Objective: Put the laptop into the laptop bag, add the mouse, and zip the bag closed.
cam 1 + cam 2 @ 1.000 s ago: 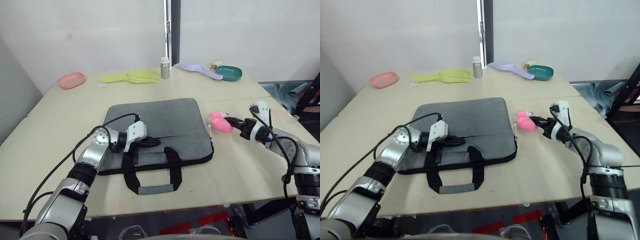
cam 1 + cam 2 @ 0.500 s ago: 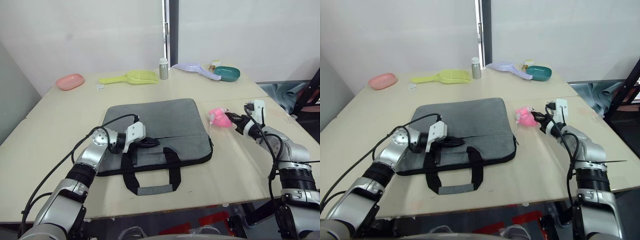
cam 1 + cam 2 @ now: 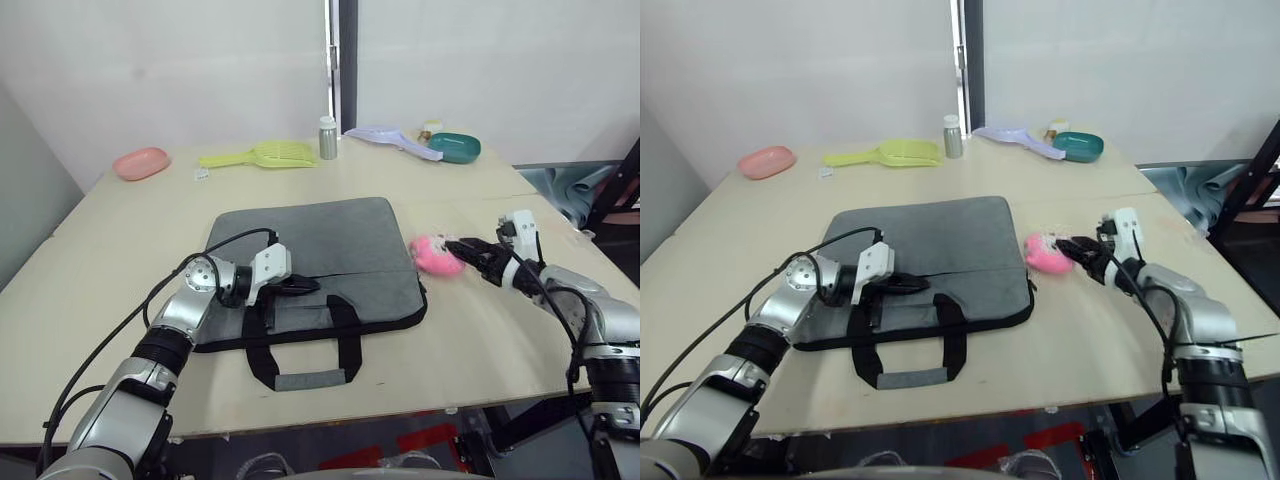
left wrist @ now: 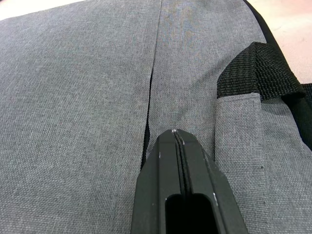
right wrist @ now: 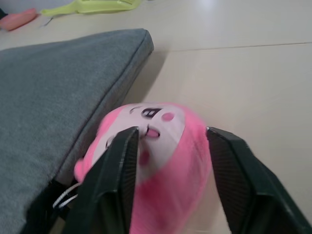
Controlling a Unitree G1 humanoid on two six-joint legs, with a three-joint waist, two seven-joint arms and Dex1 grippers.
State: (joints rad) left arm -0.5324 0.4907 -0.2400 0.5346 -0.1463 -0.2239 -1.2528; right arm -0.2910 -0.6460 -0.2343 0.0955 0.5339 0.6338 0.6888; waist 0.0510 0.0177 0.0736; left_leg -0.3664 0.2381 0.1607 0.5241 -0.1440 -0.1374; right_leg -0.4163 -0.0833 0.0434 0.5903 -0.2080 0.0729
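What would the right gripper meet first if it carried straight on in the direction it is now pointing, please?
The right gripper has its fingers open around the pink plush toy, so it would press into that first. Directly beyond lies the edge of the laptop bag, probably next in line.

Plush toy [image 3: 436,255] lies right of laptop bag [image 3: 330,250]

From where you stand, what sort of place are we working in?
Probably an indoor test or demo room, not a home or office. A large pale table stands before bare white walls, and along its far edge lie unrelated props: a yellow-green scoop, a pink dish, a teal bowl.
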